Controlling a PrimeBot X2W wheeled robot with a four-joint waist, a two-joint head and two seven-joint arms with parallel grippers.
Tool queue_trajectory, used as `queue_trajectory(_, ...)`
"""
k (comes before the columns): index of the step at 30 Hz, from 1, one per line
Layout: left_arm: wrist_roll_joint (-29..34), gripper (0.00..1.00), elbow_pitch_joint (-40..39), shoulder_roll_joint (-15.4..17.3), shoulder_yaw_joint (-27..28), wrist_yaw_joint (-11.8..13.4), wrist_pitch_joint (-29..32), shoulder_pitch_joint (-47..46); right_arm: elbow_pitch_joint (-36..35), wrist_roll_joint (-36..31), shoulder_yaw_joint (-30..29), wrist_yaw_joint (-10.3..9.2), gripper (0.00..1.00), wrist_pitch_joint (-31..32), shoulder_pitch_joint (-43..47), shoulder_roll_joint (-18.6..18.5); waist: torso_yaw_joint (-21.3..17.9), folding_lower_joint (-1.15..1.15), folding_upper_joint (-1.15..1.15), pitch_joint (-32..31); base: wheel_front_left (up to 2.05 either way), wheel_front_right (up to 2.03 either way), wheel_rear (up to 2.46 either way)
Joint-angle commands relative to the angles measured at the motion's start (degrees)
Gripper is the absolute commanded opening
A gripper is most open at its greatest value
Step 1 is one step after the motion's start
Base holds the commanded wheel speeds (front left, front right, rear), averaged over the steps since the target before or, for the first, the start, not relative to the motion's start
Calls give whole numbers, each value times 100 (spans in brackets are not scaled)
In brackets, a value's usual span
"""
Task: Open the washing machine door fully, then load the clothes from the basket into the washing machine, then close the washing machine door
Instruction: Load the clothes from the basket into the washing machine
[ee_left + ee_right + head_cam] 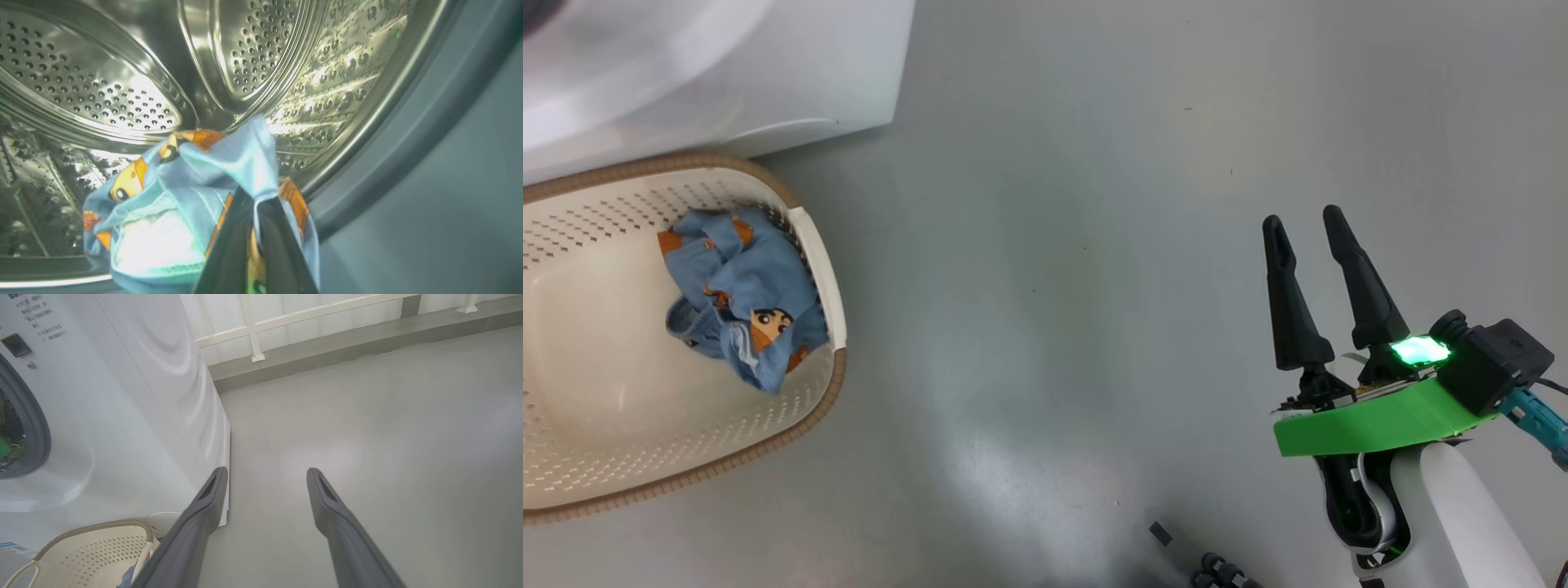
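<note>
Grey floor [1054, 327] lies under my right gripper [1307, 233], fingers spread. My left gripper [250, 204] pinches one garment [184, 183] inside the drum [102, 81]; another garment [743, 298] sits in the basket [840, 367]. Washer [135, 396] print [41, 326] is too small to read.

The basket [821, 261] stands on the grey floor [1054, 245], just beside the white washing machine [768, 73]. Crumpled light-blue clothes [743, 302] lie inside the basket against its wall. Well apart from the basket, the right gripper [1303, 216] hovers, fingers parted.
</note>
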Motion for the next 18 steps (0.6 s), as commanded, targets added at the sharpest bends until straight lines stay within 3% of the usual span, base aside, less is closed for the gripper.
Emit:
queue_trajectory(1,5,0,96,333,40,5,-32,-83,-103,52,120,25,100,-29,109,-40,-9,0,0,-12,0,0,0)
queue_trajectory(2,-29,2,249,336,62,13,-32,-123,-96,68,132,25,100,-29,109,-39,-10,0,0,-25,0,0,0)
queue_trajectory(4,-51,37,464,369,69,28,-32,-214,-85,100,148,25,100,-29,104,-39,-7,0,0,-49,0,0,0)
queue_trajectory(6,-110,100,638,359,105,55,-32,-304,-80,124,163,25,100,-29,96,-39,6,0,0,-83,0,0,0)
queue_trajectory(18,-506,100,669,186,369,60,-32,-26,-31,80,137,25,100,-29,126,-38,153,0,0,-504,0,0,0)
